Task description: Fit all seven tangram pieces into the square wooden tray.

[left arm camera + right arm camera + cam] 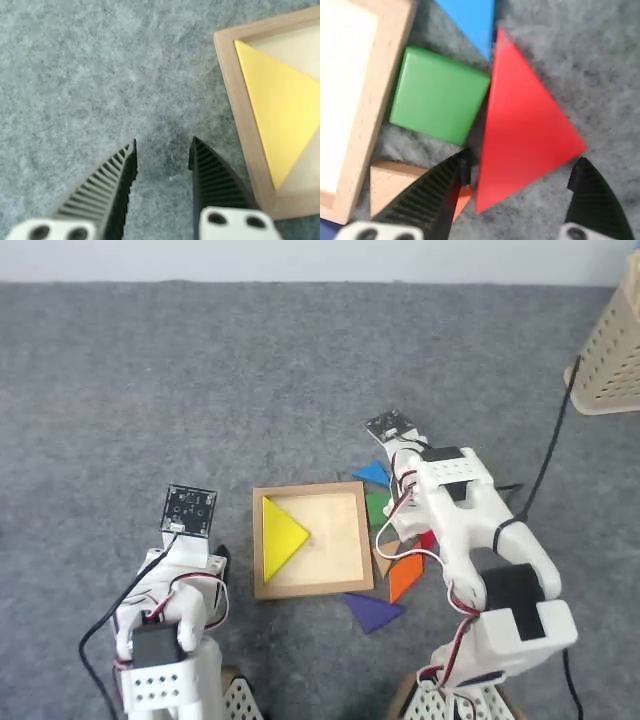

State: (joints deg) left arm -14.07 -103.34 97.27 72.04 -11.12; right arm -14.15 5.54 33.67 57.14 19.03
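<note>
Since the right jaws, apart like the left jaws, straddle the red triangle (520, 130) touching the green square (437, 95), closing may shove both.

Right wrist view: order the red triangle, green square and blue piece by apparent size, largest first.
1. red triangle
2. green square, somewhat smaller
3. blue piece, smallest as shown, but cut off by the picture's edge, so unsure
</note>
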